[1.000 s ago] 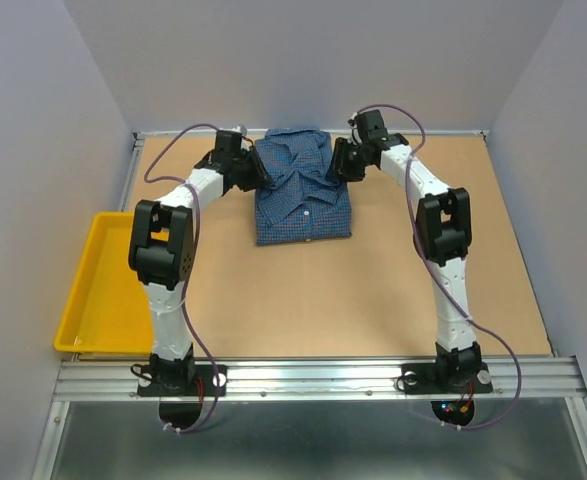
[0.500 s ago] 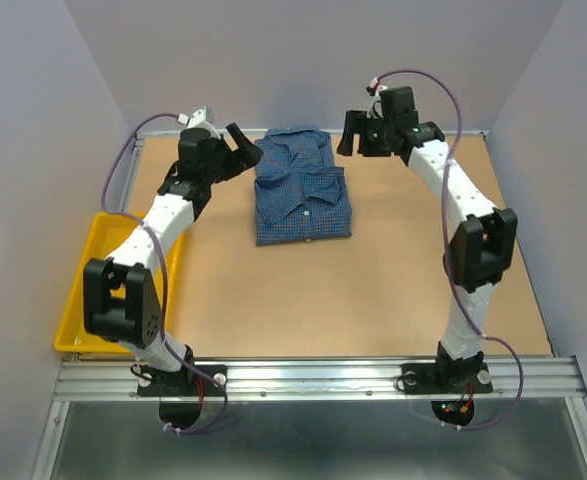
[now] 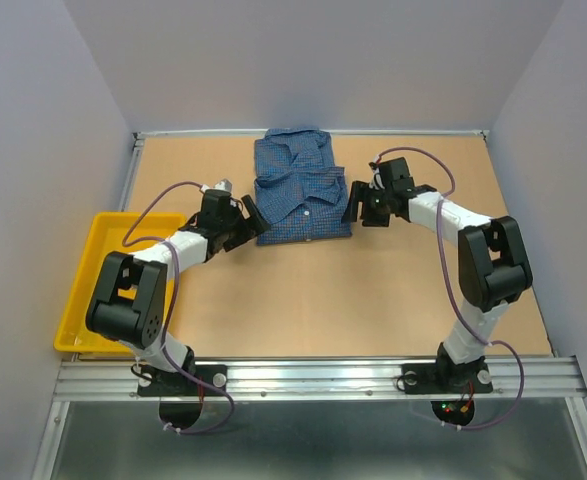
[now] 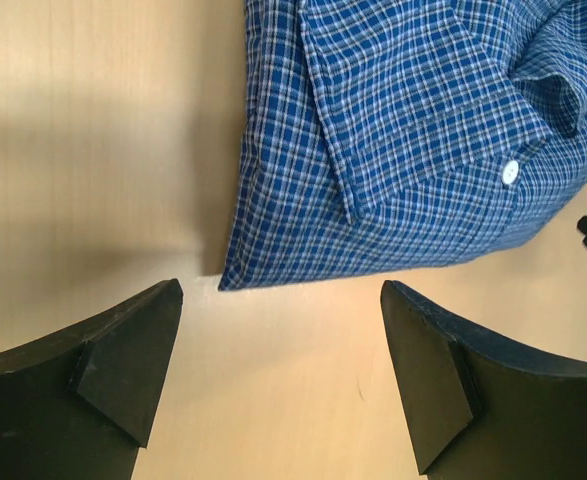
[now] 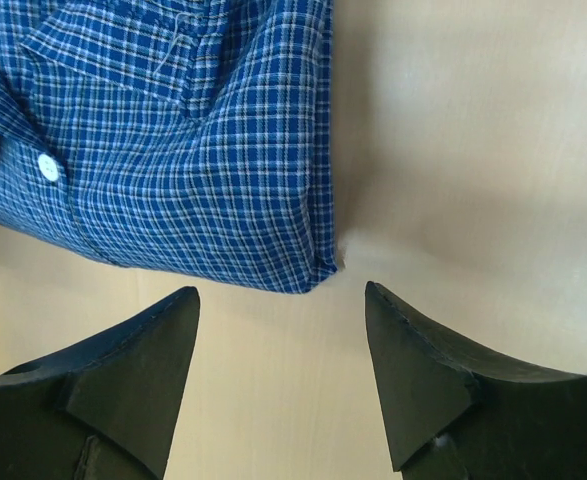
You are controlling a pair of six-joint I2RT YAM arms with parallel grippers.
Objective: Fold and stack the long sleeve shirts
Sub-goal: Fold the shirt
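A folded blue checked long sleeve shirt point(image 3: 301, 188) lies at the back middle of the table, collar toward the far wall. My left gripper point(image 3: 250, 222) sits low at its near left corner, open, with only bare table between its fingers point(image 4: 133, 350). The shirt's corner point(image 4: 235, 278) lies just beyond the left fingertips. My right gripper point(image 3: 355, 205) is at the near right corner, also open and empty. That corner point(image 5: 318, 275) lies just ahead of the right fingers point(image 5: 413, 370). White buttons point(image 4: 511, 171) point(image 5: 47, 166) show on the shirt's front.
A yellow tray point(image 3: 103, 285) sits on the table's left edge, beside the left arm. Grey walls close in the back and sides. The wooden table point(image 3: 373, 290) stretches bare in front of the shirt.
Both grippers were up at the shirt's collar end, lifted away and opened, then came down and toward me to the shirt's near corners. The shirt stays folded in place.
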